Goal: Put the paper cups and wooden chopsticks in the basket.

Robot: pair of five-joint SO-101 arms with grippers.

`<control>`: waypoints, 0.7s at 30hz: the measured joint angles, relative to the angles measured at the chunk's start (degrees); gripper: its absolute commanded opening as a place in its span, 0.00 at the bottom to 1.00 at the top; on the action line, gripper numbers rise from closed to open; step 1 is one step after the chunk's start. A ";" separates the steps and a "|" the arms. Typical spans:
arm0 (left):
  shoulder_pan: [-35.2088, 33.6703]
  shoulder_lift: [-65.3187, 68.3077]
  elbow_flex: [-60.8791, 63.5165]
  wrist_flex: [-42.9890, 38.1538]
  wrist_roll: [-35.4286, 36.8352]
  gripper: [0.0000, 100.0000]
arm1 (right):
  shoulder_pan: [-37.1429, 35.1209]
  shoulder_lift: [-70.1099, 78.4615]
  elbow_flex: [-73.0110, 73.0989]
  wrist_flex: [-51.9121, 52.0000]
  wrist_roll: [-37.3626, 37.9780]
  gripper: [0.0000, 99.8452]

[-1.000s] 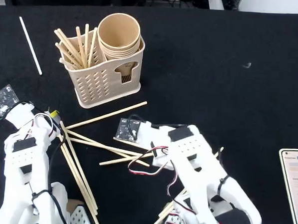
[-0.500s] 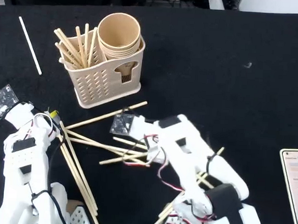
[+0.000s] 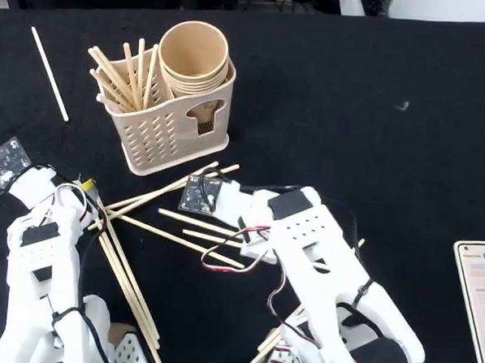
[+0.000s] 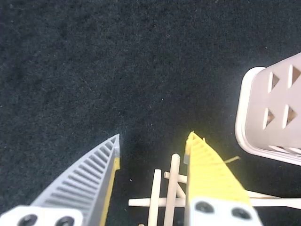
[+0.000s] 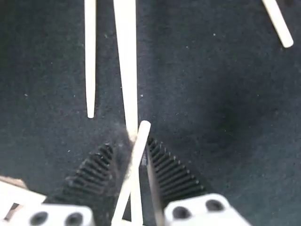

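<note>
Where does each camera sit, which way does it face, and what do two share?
High view: above the table, facing down on basket and chopsticks; left arm and right arm show.
Left wrist view: on left arm, facing table past open left gripper.
Right wrist view: on right arm, facing right gripper shut on a chopstick.
High and left wrist views share the basket.

I have my right gripper, with its black ribbed jaws, closed narrowly on a pale wooden chopstick whose blunt end pokes just past the fingertips. A second long wooden chopstick lies on the black cloth table, its end touching the held one. Beside it I see a thinner tapered stick. Another stick end lies well apart.
</note>
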 measured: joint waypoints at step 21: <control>0.00 0.00 0.00 0.00 0.00 0.23 | -11.16 -5.80 -26.11 9.49 -19.34 0.01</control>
